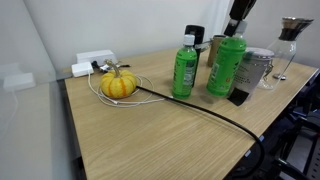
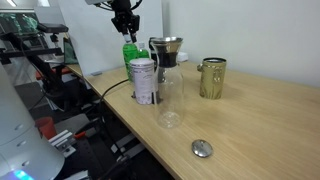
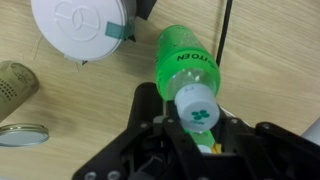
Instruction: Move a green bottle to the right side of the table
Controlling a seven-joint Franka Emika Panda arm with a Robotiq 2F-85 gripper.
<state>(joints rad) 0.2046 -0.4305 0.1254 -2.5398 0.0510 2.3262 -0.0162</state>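
We judge the step in hand to be the grasp, with the carry to the right side yet to come. In both exterior views the gripper (image 1: 237,28) hangs straight down over the neck of the green bottle (image 1: 227,64), which stands upright on the surface (image 1: 150,140) in a cluster of things: the slimmer bottle (image 1: 183,68) just beside it, a metal cup (image 1: 258,68) close on its other side, a gold mug (image 1: 215,45) behind, and a glass carafe (image 1: 285,50) further along. In the wrist view the white cap of the green bottle sits just ahead of the fingers (image 3: 150,125), and only a sliver of green shows between them, so the bottle top seems to lie inside the jaws. Whether they have closed on it or merely straddle it we cannot tell, nor can we tell whether the base has left the surface. A small pumpkin (image 1: 118,85) and a black cable (image 1: 200,108) lie on the open part of the surface, well apart from the bottle. The next move, as we see it, calls for a firm hold on the neck, a straight lift clear of the neighbours, and a carry that avoids the cup and carafe. A tall bottle held by its top may swing, so we would move it gently.
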